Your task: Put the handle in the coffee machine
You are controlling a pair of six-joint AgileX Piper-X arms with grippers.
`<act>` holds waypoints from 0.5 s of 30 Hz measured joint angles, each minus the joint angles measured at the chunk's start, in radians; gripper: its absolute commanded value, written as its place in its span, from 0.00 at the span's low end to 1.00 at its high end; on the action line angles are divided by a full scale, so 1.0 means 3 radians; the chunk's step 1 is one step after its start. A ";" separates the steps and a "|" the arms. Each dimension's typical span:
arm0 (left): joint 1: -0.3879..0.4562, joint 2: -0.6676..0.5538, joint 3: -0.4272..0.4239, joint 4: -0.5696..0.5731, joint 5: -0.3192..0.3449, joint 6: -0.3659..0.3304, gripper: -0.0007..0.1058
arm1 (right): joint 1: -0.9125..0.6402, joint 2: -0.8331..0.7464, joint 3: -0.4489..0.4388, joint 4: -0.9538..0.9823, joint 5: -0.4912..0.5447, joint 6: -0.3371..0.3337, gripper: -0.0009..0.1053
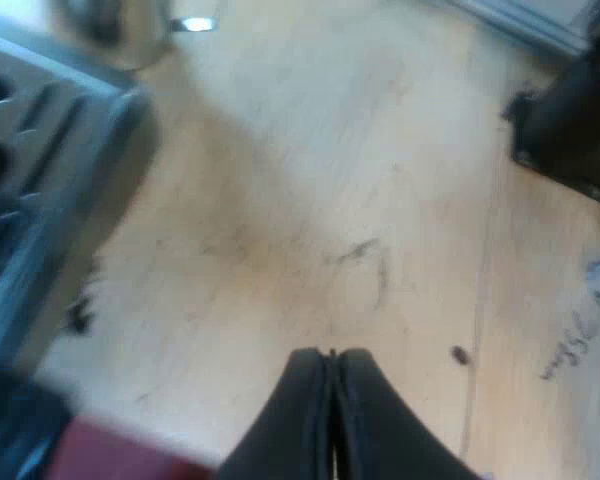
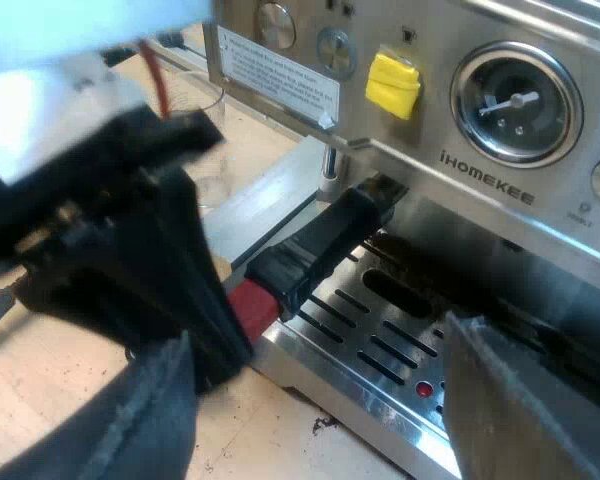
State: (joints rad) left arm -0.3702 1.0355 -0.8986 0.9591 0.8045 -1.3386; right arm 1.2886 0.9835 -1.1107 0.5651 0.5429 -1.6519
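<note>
Handle (image 2: 320, 245) at machine (image 2: 480, 190) front, beyond spread jaws of right gripper (image 2: 315, 340)

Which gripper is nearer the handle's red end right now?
Left. The left gripper sits right beside the red end, jaws shut; the right gripper hangs farther off, facing the drip tray, jaws open.

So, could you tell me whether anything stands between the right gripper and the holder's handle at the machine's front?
Yes, partly: the left gripper is at the handle's red end and covers part of it. The dark handle nearer the espresso machine lies bare ahead of the open right gripper.
</note>
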 measured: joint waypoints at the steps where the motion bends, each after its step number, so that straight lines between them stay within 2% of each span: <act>1: 0.0025 -0.0054 0.0000 0.0015 -0.0024 0.0009 0.01 | 0.0000 0.0000 0.0000 0.0000 0.0000 0.0000 0.55; 4: 0.0206 -0.0343 0.0000 0.0050 -0.0164 0.0029 0.01 | 0.0000 0.0000 0.0000 0.0000 -0.0026 0.0000 0.55; 6: 0.0253 -0.0546 -0.0006 0.0167 -0.0459 0.0040 0.01 | 0.0000 -0.0007 0.0000 0.0000 -0.0084 0.0038 0.55; 8: 0.0252 -0.0602 -0.0008 0.0333 -0.0651 0.0095 0.01 | 0.0000 -0.0008 0.0000 0.0000 -0.0089 0.0037 0.55; 10: 0.0252 -0.0604 -0.0008 0.0523 -0.0683 0.0138 0.01 | 0.0000 -0.0008 0.0000 0.0000 -0.0133 0.0037 0.55; 15: 0.0252 -0.0454 0.0090 0.0511 -0.0938 0.0106 0.01 | 0.0000 -0.0008 0.0000 0.0011 -0.0300 0.0052 0.55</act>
State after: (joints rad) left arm -0.2947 0.8993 -0.8715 1.1125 0.5230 -1.3068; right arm 1.2886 0.9812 -1.1107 0.5683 0.4528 -1.6364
